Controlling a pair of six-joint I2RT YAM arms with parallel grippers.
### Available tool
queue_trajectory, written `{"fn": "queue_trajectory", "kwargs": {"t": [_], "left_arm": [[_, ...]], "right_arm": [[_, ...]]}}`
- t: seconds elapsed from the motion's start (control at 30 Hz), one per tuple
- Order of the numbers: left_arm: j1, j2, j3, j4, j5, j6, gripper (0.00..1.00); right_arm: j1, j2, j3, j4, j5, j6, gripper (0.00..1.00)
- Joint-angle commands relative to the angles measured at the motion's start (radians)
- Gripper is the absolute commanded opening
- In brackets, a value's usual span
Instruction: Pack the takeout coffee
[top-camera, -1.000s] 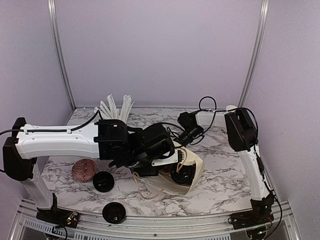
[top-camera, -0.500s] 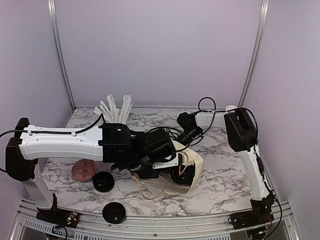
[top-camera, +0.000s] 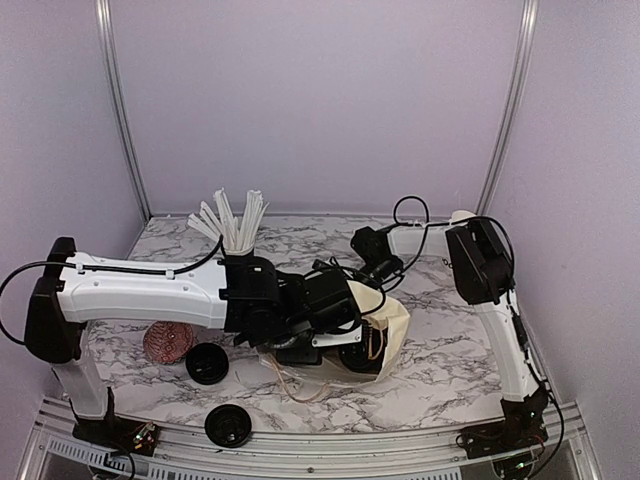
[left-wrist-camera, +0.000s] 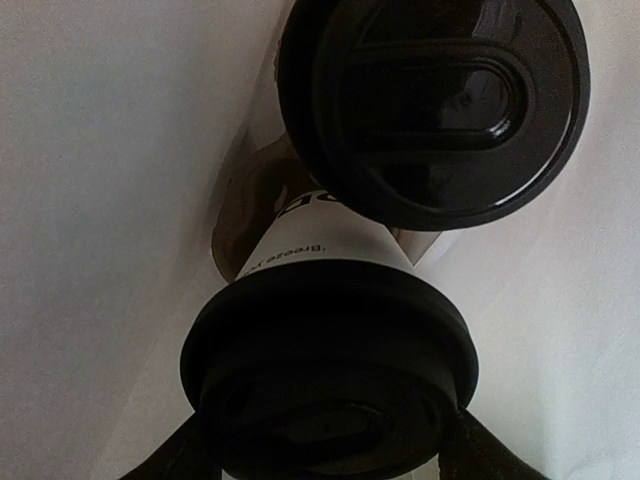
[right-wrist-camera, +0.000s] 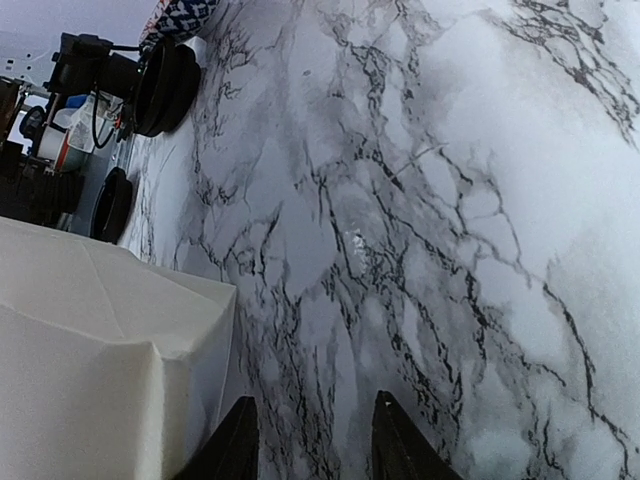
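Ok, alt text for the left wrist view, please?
The left gripper grips a near cup, white paper with a black lid, seen lid-first. Just beyond is a second cup with the same lid, both against the pale inside of a bag.

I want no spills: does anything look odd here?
The bag stands with its mouth up, and the held cup in the left gripper and the other cup inside are roughly upright; I see no spill.
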Motion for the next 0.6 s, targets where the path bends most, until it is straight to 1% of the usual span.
{"fn": "queue_trajectory", "kwargs": {"t": [0.0, 0.13, 0.27, 0.33, 0.43, 0.47, 0.5, 0.57], "left_arm": [[0.010, 0.037, 0.055, -0.105, 0.018, -0.032, 0.37], [0.005, 0.013, 0.088, -0.179, 0.088, -0.085, 0.38], [-0.005, -0.007, 0.099, -0.229, 0.202, -0.176, 0.38], [-0.005, -0.002, 0.096, -0.254, 0.268, -0.206, 0.38], [-0.005, 0.010, 0.090, -0.275, 0.338, -0.235, 0.38], [-0.004, 0.013, 0.089, -0.279, 0.357, -0.239, 0.37], [-0.005, 0.017, 0.089, -0.283, 0.365, -0.243, 0.37], [-0.006, 0.027, 0.091, -0.286, 0.373, -0.251, 0.36]], "right_arm": [[0.069, -0.007, -0.022, -0.054, -0.012, -0.025, 0.38], [0.126, -0.002, -0.029, -0.099, -0.039, -0.061, 0.39], [0.153, 0.007, -0.022, -0.159, -0.064, -0.105, 0.43], [0.150, 0.015, 0.001, -0.191, -0.041, -0.123, 0.47], [0.119, 0.009, 0.056, -0.204, 0.036, -0.121, 0.53], [0.096, 0.004, 0.084, -0.205, 0.055, -0.111, 0.56], [0.071, -0.002, 0.113, -0.205, 0.076, -0.098, 0.70], [-0.002, -0.012, 0.192, -0.208, 0.106, -0.071, 0.84]]}}
